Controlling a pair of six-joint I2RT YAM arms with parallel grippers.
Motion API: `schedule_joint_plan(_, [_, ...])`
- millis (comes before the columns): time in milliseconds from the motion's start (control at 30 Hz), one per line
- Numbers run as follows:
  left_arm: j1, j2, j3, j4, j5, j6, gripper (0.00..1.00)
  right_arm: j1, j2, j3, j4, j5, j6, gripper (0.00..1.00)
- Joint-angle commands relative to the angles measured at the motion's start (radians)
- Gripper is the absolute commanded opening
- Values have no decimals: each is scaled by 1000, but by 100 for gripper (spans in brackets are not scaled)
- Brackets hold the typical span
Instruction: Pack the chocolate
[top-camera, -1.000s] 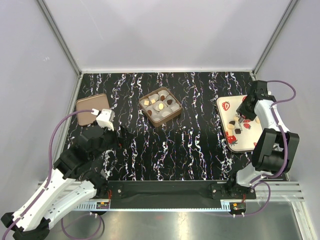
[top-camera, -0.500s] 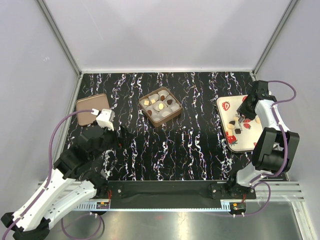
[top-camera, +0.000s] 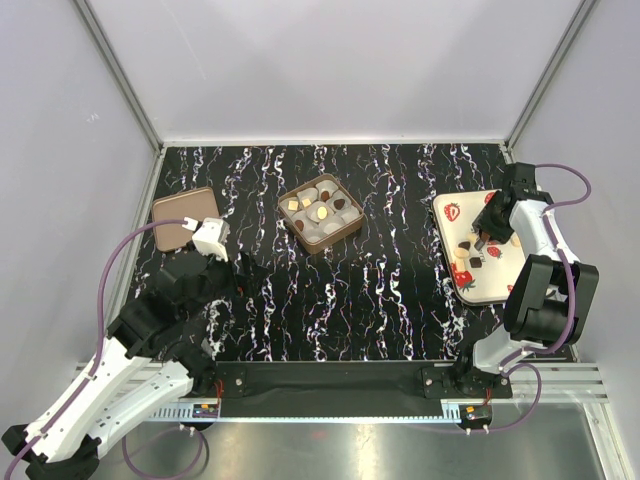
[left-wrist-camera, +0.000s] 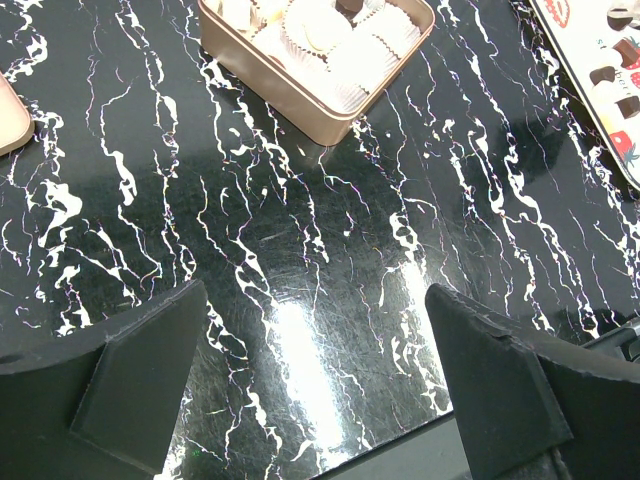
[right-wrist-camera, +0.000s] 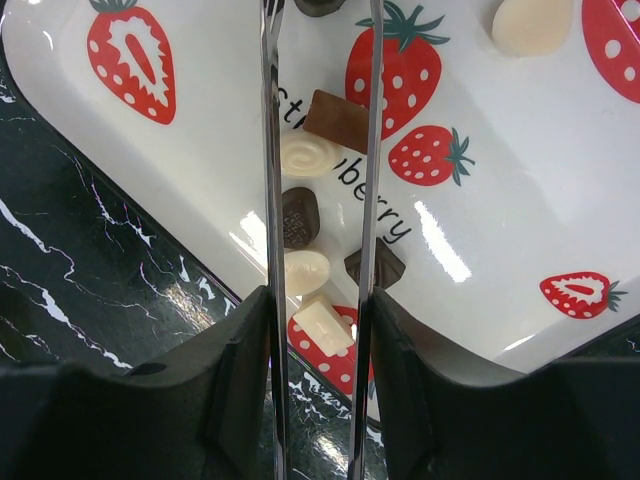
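The chocolate pieces lie on a white tray with strawberry prints at the right; dark, brown and pale ones show. My right gripper hangs over the tray. Its two thin metal blades stand apart with several pieces between them, and neither blade touches one. A gold box with white paper cups holds a few pieces at the table's middle; it also shows in the left wrist view. My left gripper is open and empty over bare table at the near left.
The box's brown lid lies flat at the far left. The black marbled tabletop stretches between box and tray. Grey walls close in the back and both sides.
My right gripper has shifted slightly over the tray. The left arm has not moved.
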Motion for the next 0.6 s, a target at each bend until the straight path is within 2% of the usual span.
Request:
schedule_joint_plan(0, [1,-9,-4,45,0,11,99,-4,-19,3,-1,-19,-13,48])
schedule_joint_plan(433, [1,-9,-4,44,0,11,99,-4,-19,2,-11,-38,-17,48])
schedule_joint_plan(567, [1,-9,-4,44,0,11,99,-4,-24,0,-22,-44,-16,43])
